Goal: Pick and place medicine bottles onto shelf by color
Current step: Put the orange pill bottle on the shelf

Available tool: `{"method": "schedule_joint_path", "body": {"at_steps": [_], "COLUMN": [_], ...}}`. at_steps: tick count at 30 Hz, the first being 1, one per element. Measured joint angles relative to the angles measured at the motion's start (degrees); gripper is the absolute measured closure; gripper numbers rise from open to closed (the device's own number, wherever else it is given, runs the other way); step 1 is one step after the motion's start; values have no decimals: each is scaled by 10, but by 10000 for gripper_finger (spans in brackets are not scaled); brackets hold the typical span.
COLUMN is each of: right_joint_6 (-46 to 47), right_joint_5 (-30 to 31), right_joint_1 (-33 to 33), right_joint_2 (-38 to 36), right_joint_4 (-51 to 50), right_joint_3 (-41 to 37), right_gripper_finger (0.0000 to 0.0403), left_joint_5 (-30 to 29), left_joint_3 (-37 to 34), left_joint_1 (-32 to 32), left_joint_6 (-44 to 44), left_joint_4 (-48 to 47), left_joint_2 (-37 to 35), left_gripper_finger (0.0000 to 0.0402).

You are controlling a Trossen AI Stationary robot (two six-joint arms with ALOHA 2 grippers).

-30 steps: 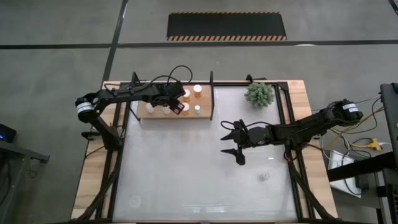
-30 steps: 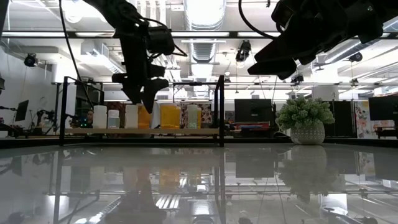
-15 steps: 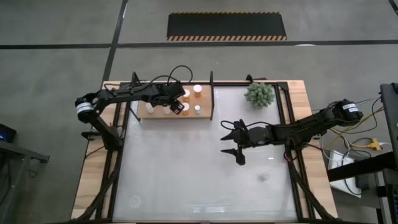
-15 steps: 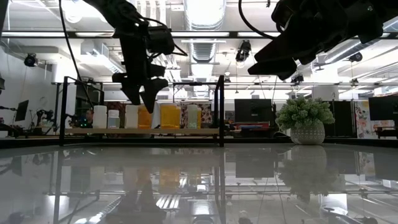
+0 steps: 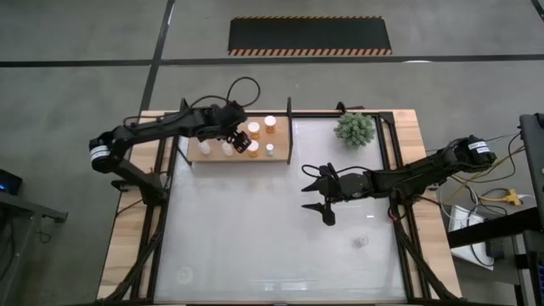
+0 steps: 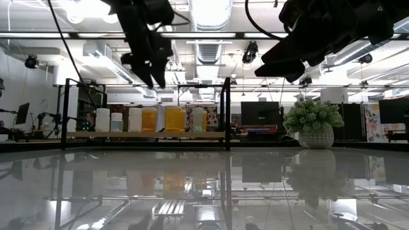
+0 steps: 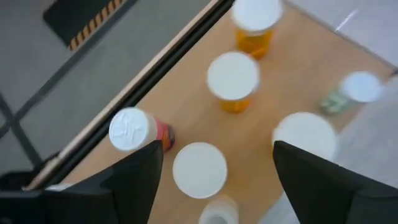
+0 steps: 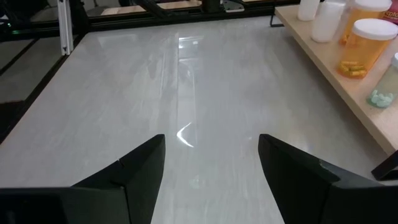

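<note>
Left wrist view: capped medicine bottles [image 7: 232, 77] on shelf [image 7: 292, 68]

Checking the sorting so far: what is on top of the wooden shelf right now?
Capped medicine bottles stand on the shelf, orange-bodied and white ones. The left gripper hangs above them with fingers open, empty, and covers part of the board, so an exact count is uncertain.

I see plant [image 5: 354, 128] in pot [image 6: 317, 137] nr table's far right corner; striped mat [image 5: 310, 36] on floor beyond.
</note>
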Motion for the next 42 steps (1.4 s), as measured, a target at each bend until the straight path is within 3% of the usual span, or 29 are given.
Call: {"method": "schedule_joint_path", "body": {"at_steps": [5, 14, 18, 42], "right_joint_6": [0, -2, -1, 5], "right_joint_5": [0, 0, 0, 0], "right_joint_1": [0, 0, 0, 0], "right_joint_2": [0, 0, 0, 0], "right_joint_4": [0, 1, 0, 0], "right_joint_3": [0, 0, 0, 0], "right_gripper_finger": [156, 156, 156, 156], "left_joint_5": [5, 5, 4, -22], "left_joint_3": [-4, -22, -23, -78], "left_joint_1": [-4, 1, 2, 15], "left_joint_6": [50, 62, 66, 45], "left_joint_4": [6, 22, 26, 20], "left_joint_2": [-26, -3, 13, 28], "left_gripper_finger": [158, 334, 391, 402]}}
